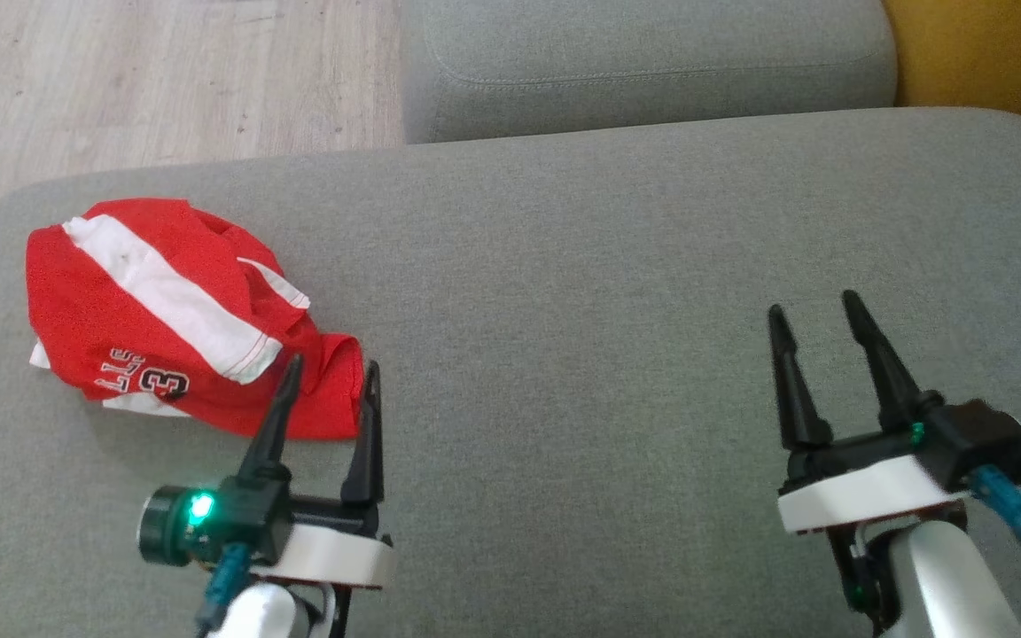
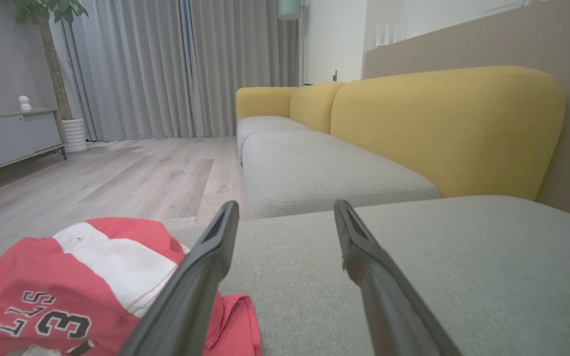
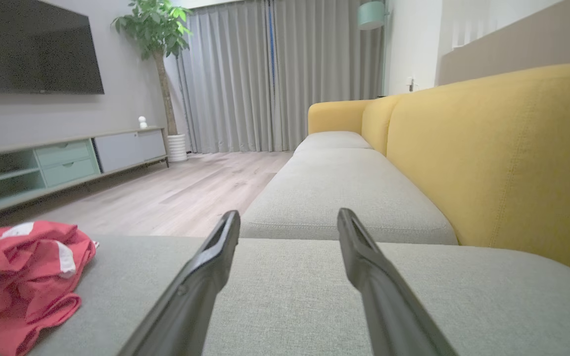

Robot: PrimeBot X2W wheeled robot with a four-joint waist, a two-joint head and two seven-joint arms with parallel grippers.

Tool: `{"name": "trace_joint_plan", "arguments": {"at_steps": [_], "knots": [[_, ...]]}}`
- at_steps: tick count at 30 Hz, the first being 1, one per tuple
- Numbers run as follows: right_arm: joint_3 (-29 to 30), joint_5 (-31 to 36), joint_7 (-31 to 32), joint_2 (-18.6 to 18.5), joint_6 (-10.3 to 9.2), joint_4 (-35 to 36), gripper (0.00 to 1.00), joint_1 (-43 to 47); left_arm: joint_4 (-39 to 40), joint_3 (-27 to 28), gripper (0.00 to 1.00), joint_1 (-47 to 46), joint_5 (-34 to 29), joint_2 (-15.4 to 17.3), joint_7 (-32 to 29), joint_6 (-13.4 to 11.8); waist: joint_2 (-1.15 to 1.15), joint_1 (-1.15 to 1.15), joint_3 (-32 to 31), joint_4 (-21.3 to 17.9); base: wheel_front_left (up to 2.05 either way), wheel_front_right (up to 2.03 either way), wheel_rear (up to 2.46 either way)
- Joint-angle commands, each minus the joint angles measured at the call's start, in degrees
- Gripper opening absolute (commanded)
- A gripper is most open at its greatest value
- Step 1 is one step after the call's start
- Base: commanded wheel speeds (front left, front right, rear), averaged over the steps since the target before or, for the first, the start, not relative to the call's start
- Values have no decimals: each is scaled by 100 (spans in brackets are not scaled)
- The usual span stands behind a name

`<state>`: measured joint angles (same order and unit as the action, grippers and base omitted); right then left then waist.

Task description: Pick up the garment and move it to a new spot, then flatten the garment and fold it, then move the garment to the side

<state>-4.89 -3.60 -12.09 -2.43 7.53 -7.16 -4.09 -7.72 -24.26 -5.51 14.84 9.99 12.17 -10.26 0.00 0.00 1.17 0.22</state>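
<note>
The red jersey [image 1: 165, 301] is lying crumpled at the grey sofa cushion's [image 1: 608, 266] left end, white panel and black "3" showing. The left gripper [image 1: 334, 361], just beside it, and the right gripper [image 1: 812, 302], well apart, are holding their fingers spread. The right wrist view is catching a television [image 3: 32, 47].

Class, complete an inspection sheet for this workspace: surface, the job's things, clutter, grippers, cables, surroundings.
Surface: grey seat cushion, plain fabric.
Job's things: garment, crumpled in a heap at the cushion's left end, red with a white panel, a "3" showing.
Clutter: nothing seen.
Grippers: left gripper open, at the garment's near edge, contact unclear, holding nothing; right gripper open over bare cushion.
Cables: left wrist cable and right wrist cable, teal plugs, clear of the garment.
Surroundings: wooden floor, yellow backrest, curtains, TV, plant.
</note>
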Motion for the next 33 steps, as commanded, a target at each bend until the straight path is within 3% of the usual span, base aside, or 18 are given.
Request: {"name": "trace_joint_plan", "arguments": {"at_steps": [1,6,11,25,33], "knots": [[-77,-142,-89,-40,-4,230,100,-204,303,287,100,-137,-25,-12,80,40,0,0,-6,1,0,0,0],[-30,-573,-173,-42,-4,94,100,-128,350,500,100,66,-201,-144,165,315,0,0,-23,-5,0,0,0],[-162,-405,-258,-44,-4,-86,100,-132,147,515,100,141,-630,-263,250,532,0,0,-37,-17,0,0,0],[-239,-378,-291,-44,-4,-67,100,-159,13,850,100,165,-971,-489,283,786,0,0,-27,50,0,0,0],[-428,-432,-291,-44,-4,-71,100,-134,-35,1057,100,187,-1066,-553,283,829,0,0,-89,322,0,0,0]]}}
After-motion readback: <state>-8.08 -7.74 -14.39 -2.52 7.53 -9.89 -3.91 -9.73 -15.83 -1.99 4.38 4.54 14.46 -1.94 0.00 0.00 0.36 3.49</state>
